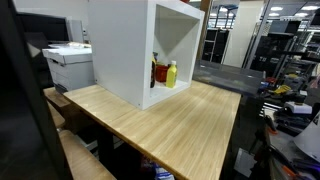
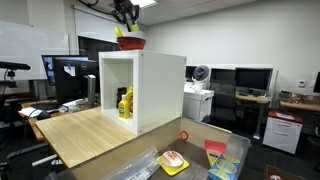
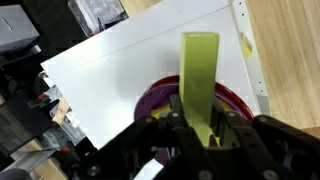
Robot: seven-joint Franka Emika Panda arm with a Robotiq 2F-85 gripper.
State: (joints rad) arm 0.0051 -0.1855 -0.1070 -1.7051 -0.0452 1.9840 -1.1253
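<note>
My jaws (image 3: 200, 128) are shut tight on a yellow-green stick (image 3: 199, 70). Right under them sits a bowl (image 3: 150, 100), on top of the white cabinet (image 3: 130, 60). The labels on the bottles (image 1: 171, 74) inside are too small to read.

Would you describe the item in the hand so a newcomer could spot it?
Find the white open-fronted cabinet on the wooden table. Above the red-rimmed purple bowl on top, the hand pinches a strip: the only flat, yellow-green piece there.
</note>
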